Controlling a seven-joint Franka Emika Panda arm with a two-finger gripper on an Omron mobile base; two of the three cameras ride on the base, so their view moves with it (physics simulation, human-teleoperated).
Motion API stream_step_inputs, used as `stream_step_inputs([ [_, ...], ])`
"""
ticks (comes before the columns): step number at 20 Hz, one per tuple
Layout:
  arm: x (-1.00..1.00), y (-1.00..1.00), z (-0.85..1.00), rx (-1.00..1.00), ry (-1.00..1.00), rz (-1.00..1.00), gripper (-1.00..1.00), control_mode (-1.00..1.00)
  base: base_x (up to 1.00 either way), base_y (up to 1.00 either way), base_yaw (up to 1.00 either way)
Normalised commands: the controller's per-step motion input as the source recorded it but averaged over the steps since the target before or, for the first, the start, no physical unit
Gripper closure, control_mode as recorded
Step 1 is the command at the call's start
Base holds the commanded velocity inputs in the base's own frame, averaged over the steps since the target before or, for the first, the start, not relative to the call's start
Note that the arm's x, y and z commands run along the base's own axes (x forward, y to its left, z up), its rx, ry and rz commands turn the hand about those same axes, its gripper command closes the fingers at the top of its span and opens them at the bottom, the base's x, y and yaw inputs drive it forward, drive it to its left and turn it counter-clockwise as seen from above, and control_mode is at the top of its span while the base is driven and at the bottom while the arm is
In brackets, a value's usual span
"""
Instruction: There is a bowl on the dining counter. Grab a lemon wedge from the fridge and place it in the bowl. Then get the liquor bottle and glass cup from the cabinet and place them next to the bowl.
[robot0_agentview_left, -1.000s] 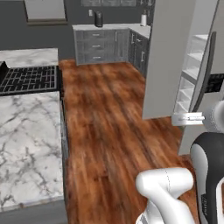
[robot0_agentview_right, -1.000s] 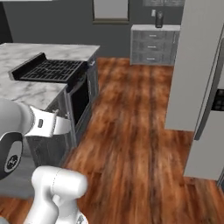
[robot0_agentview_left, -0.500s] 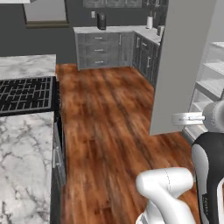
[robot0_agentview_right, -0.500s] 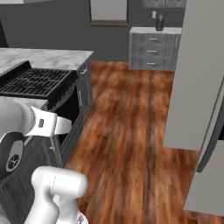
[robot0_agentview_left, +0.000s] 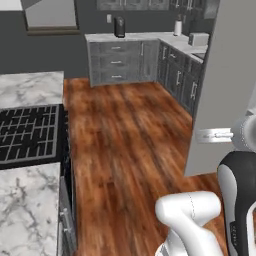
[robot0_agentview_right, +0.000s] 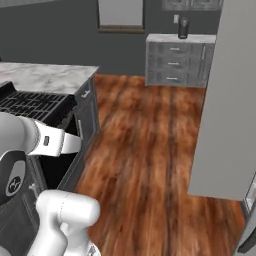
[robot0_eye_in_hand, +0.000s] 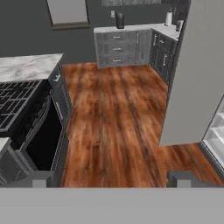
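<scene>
My gripper (robot0_eye_in_hand: 111, 181) is open in the hand view, its two fingertips (robot0_eye_in_hand: 41, 179) set wide apart over the wood floor with nothing between them. The dining counter (robot0_agentview_left: 30, 87) lies to the left, white marble with a black grated cooktop (robot0_agentview_left: 27, 132); it shows again from the other side as the dining counter (robot0_agentview_right: 45, 77) and in the hand view as the dining counter (robot0_eye_in_hand: 26, 65). The fridge (robot0_agentview_left: 225, 90) stands at the right as a tall light grey slab, with pale inner shelves (robot0_eye_in_hand: 215, 129) beside it. The bowl, lemon wedge, liquor bottle and glass cup are out of view.
Grey drawer units (robot0_agentview_left: 120, 62) line the back wall, a dark canister (robot0_agentview_left: 119, 26) on top. A side counter (robot0_agentview_left: 185, 50) carries a white roll (robot0_agentview_left: 177, 27). A dark oven front (robot0_eye_in_hand: 43, 140) sits under the cooktop. Wood floor (robot0_agentview_left: 130, 140) runs between counter and fridge.
The whole picture has shifted, so the base has moved: the counter and cooktop slid left and closer, the back drawer units and grey fridge slab loom larger. The arm holds the same pose.
</scene>
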Motion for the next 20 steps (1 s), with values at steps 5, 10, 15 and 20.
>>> stream_step_inputs([
  [5,0.00,0.00,0.00,0.00,0.00,0.00,-1.00,1.00,1.00,0.00,0.00],
  [10,0.00,0.00,0.00,0.00,0.00,0.00,-1.00,1.00,1.00,0.00,0.00],
  [15,0.00,0.00,0.00,0.00,0.00,0.00,-1.00,1.00,1.00,0.00,-0.07],
  [20,0.00,0.00,0.00,0.00,0.00,0.00,-1.00,1.00,1.00,0.00,-0.24],
])
